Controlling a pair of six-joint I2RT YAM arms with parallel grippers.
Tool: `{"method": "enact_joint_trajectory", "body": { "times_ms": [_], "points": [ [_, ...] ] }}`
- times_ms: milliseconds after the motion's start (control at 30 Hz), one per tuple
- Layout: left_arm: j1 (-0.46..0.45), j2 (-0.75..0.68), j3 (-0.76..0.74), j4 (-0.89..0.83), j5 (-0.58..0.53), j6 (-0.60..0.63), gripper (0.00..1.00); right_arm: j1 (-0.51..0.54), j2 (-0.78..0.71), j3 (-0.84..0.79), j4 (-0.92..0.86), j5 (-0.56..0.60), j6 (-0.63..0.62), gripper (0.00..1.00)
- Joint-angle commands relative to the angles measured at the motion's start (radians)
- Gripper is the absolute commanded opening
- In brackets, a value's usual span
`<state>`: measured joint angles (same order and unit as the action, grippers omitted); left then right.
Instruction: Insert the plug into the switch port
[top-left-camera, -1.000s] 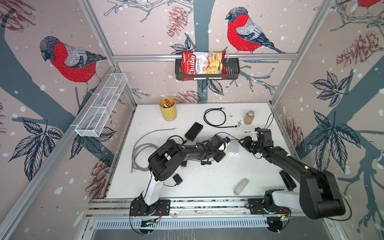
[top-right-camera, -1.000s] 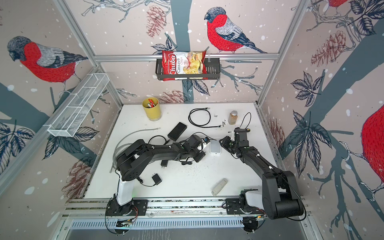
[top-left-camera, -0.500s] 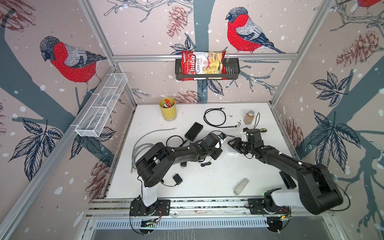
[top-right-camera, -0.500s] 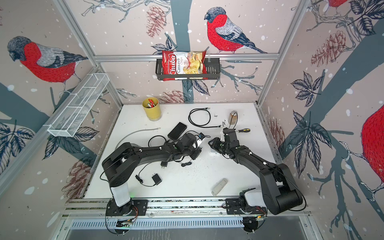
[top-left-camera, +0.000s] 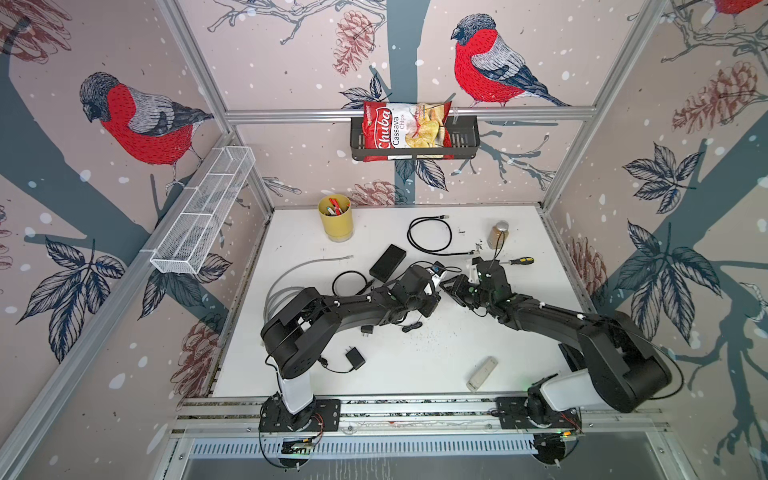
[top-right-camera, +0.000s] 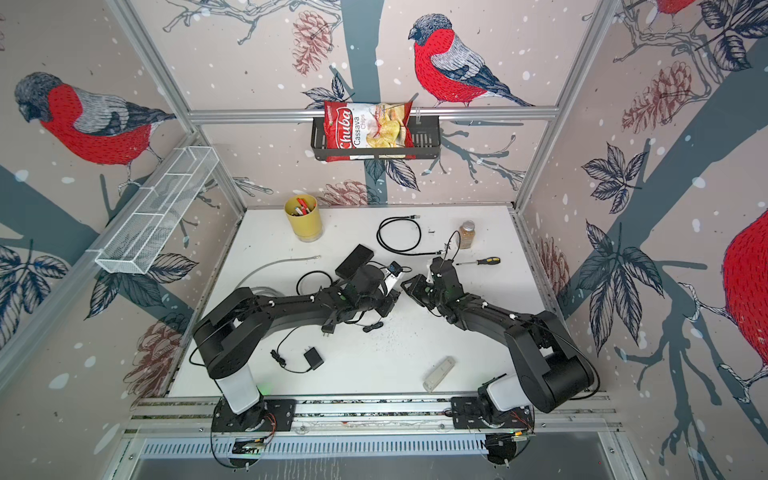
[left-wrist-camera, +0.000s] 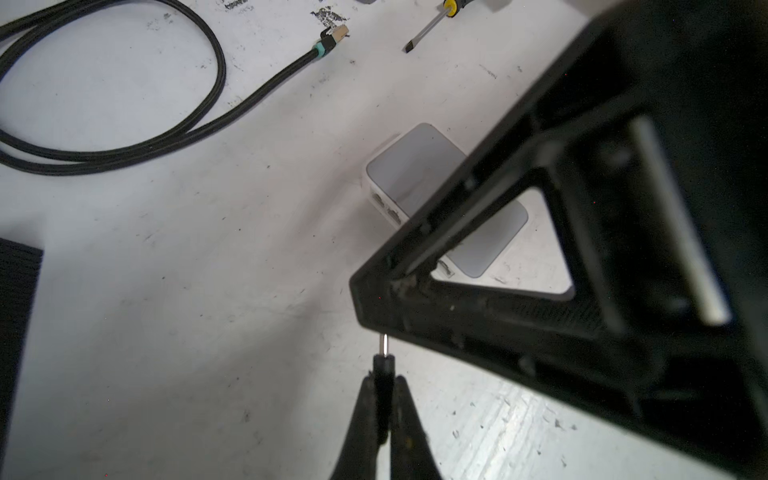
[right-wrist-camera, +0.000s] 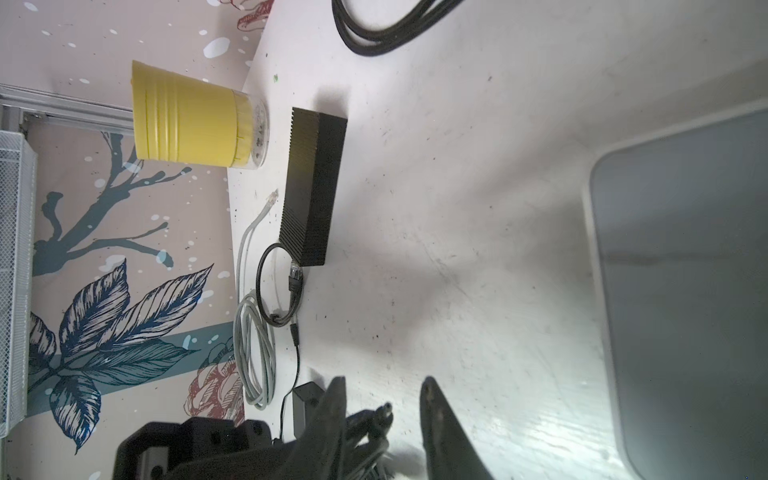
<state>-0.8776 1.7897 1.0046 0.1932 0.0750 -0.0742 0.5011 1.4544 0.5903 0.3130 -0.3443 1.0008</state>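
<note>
My left gripper (left-wrist-camera: 384, 380) is shut on a thin black barrel plug (left-wrist-camera: 382, 365), whose silver tip pokes out past the fingertips. The white switch (left-wrist-camera: 415, 166) lies flat on the table beyond it, with ports along its near side. My right gripper's finger frame crosses over the switch and hides about half of it. The plug's tip sits right at the corner of that frame. In the right wrist view the right gripper (right-wrist-camera: 382, 395) is open, with the plug (right-wrist-camera: 384, 409) between its fingers and touching neither. In both top views the grippers (top-left-camera: 444, 287) (top-right-camera: 401, 286) meet mid-table, hiding the switch.
Behind the left arm lie a black ribbed box (top-left-camera: 387, 262) and a small cable loop (top-left-camera: 349, 282). A coiled black cable (top-left-camera: 430, 235), brown bottle (top-left-camera: 498, 235) and screwdriver (top-left-camera: 515, 262) sit at the back right. There is also a yellow cup (top-left-camera: 335, 216), grey cable (top-left-camera: 286, 286), wall adapter (top-left-camera: 354, 358) and grey stick (top-left-camera: 482, 373).
My right gripper has swung left and now hangs over the switch, tip to tip with the left gripper. The left arm has risen a little, holding the plug.
</note>
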Motion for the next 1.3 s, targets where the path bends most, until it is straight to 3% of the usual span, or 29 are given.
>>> {"method": "enact_joint_trajectory", "body": {
  "times_ms": [0, 533, 1000, 1267],
  "points": [
    [0.002, -0.007, -0.001, 0.043, 0.005, -0.013, 0.00, 0.005, 0.020, -0.007, 0.084, 0.004, 0.051, 0.30],
    [0.003, -0.015, -0.025, 0.049, 0.003, -0.022, 0.00, 0.017, 0.046, -0.046, 0.195, -0.031, 0.140, 0.16],
    [0.005, -0.026, -0.037, 0.061, -0.006, -0.027, 0.00, 0.030, 0.066, -0.040, 0.182, -0.032, 0.138, 0.20],
    [0.005, -0.023, -0.033, 0.060, -0.004, -0.030, 0.00, 0.033, 0.064, -0.049, 0.195, -0.036, 0.144, 0.03]
  ]
}}
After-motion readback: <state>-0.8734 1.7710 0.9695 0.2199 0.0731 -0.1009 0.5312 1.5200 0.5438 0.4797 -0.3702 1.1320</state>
